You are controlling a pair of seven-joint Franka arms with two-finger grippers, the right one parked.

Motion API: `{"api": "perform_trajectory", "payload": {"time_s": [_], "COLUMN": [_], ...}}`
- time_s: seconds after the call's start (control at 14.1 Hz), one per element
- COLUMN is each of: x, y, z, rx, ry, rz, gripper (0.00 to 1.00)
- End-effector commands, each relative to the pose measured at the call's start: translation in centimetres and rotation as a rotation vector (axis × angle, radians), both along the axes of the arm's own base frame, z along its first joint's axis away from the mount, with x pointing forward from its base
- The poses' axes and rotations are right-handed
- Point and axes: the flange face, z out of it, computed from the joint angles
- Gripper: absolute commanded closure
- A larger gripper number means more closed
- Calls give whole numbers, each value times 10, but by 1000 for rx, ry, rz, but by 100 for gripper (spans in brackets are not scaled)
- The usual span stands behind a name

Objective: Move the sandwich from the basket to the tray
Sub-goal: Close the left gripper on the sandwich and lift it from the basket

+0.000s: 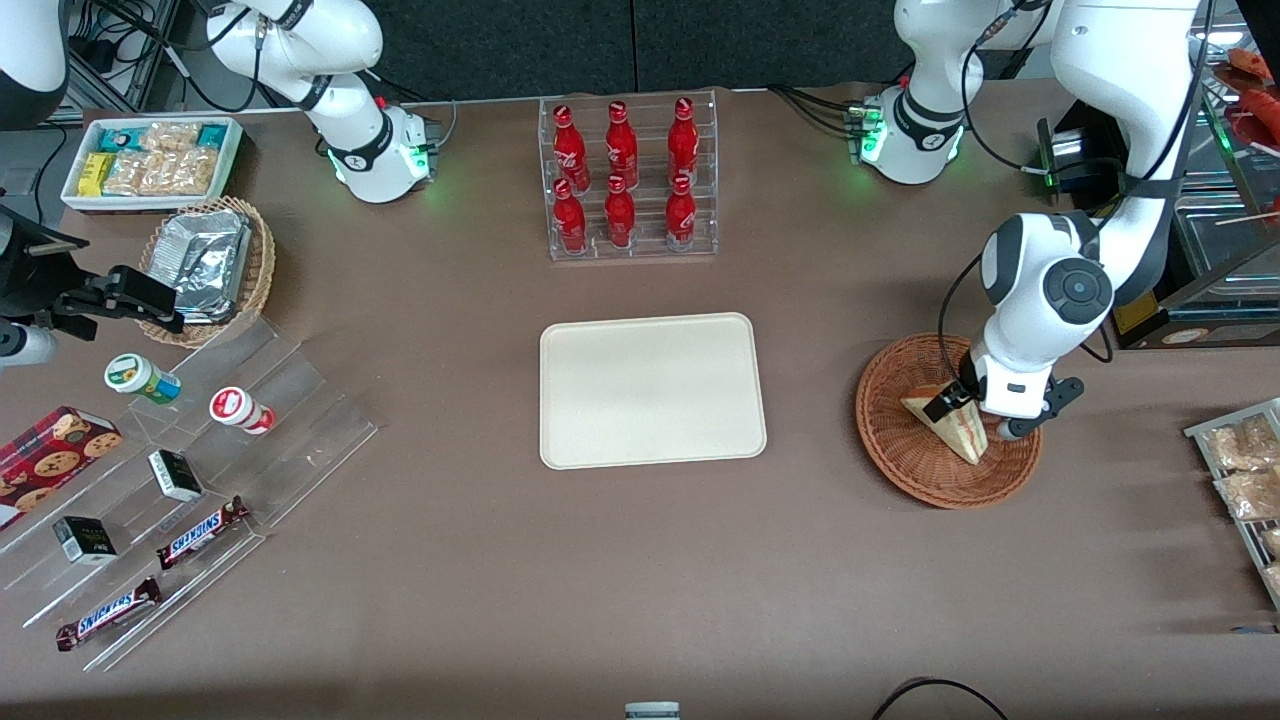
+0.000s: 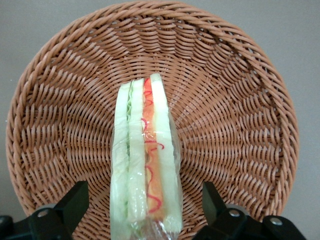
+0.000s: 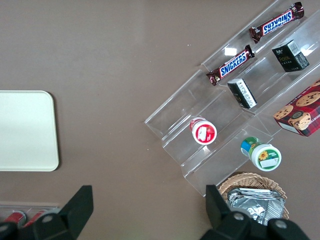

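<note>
Toward the parked arm's end of the table (image 1: pixel 640 580), well apart from the claw, stand a white bin (image 1: pixel 152 160) of snack packets, a tan basket (image 1: pixel 215 270) of foil packets and a clear stepped rack (image 1: pixel 190 500) carrying Snickers bars (image 1: pixel 203 531), small boxes, two pots and a cookie box (image 1: pixel 50 455).

Midway along the table, a clear rack of red bottles (image 1: pixel 628 180) stands farther from the front camera than the tray (image 1: pixel 650 390). The tray lies flat, its surface bare and all four rounded edges free. A broad strip of bare table separates its nearest edge from the basket (image 1: pixel 890 440) rim.

The claw (image 1: pixel 985 415) is above the basket, at the part of the bowl farther from the front camera. In the wrist view its two fingers (image 2: pixel 75 202) stand spread, one on each side of the sandwich (image 2: pixel 145 165), with a visible gap between each finger and the bread; the claw is released and grips nothing. The sandwich stands on edge in clear wrap on the basket floor, its layered cut face toward the wrist camera, its point reaching toward the basket's middle. Woven wall rises around it on all sides, with free floor on either flank.

Toward the working arm's end, a wire rack of snack bags (image 1: pixel 1245 480) sits near the table edge, apart from the basket.
</note>
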Motion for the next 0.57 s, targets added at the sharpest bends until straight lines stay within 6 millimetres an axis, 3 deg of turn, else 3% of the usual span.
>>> {"api": "perform_trajectory", "payload": {"time_s": [0.0, 0.07, 0.28, 0.35, 0.5], "x": [-1, -1, 2, 3, 3], "y": [0, 0, -1, -2, -5], "z": [-4, -4, 1, 2, 6], "rx": [-7, -7, -8, -7, -8], "ry": [-11, -11, -21, -22, -27], "rz": [18, 18, 18, 13, 6], "gripper": [1, 10, 93, 100, 100]}}
